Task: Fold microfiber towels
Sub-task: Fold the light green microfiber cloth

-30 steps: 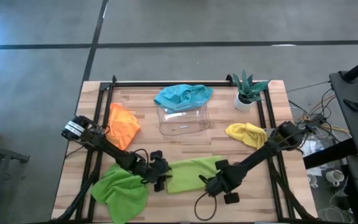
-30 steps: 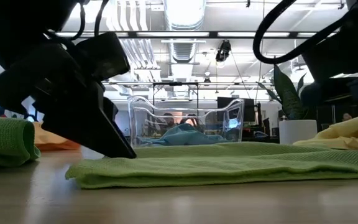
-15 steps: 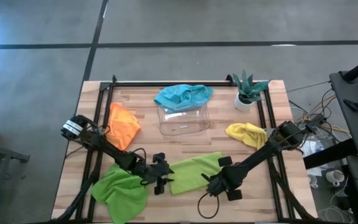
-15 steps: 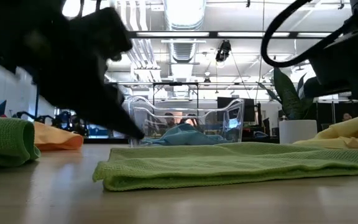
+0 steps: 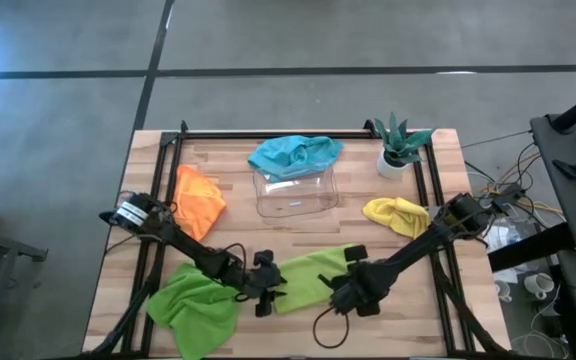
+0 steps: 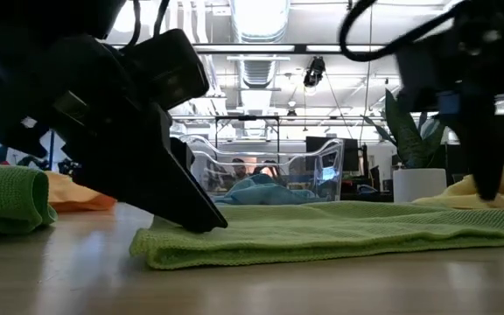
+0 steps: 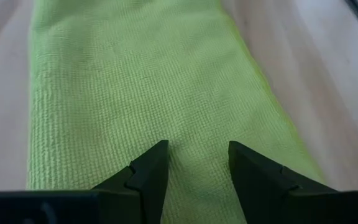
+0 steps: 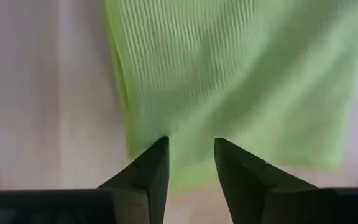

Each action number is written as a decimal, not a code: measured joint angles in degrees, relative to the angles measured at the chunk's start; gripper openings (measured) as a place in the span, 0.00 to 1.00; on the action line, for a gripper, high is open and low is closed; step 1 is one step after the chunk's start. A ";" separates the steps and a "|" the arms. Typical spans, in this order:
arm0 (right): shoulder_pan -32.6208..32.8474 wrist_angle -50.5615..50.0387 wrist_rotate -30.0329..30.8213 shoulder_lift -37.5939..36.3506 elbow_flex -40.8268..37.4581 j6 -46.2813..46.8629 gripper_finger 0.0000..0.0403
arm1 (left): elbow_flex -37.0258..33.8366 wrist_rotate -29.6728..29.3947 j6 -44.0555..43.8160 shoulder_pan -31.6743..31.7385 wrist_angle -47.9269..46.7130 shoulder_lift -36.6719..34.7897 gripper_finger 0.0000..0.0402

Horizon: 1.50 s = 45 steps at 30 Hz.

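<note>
A folded lime green towel (image 5: 311, 277), ribbed in weave, lay as a strip near the bench's (image 5: 438, 330) front edge. The left gripper (image 5: 271, 290) and right gripper (image 5: 346, 290) were moving at its opposite ends, jaws parted, grasping nothing.

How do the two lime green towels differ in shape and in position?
The lime green towel between the grippers lies flat as a long folded strip; the other lime green towel is a loose, crumpled heap. The strip has the left gripper at one end and the right gripper at the other, both with fingers apart; no gripper is over the heap, which sits at the table's front left corner. Both share the same knit, but the heap is a deeper green.
</note>
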 joint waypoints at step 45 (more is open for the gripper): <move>-11.47 4.12 12.52 -5.81 -4.68 -8.72 0.35 | 10.56 0.41 3.42 -0.80 2.77 7.19 0.38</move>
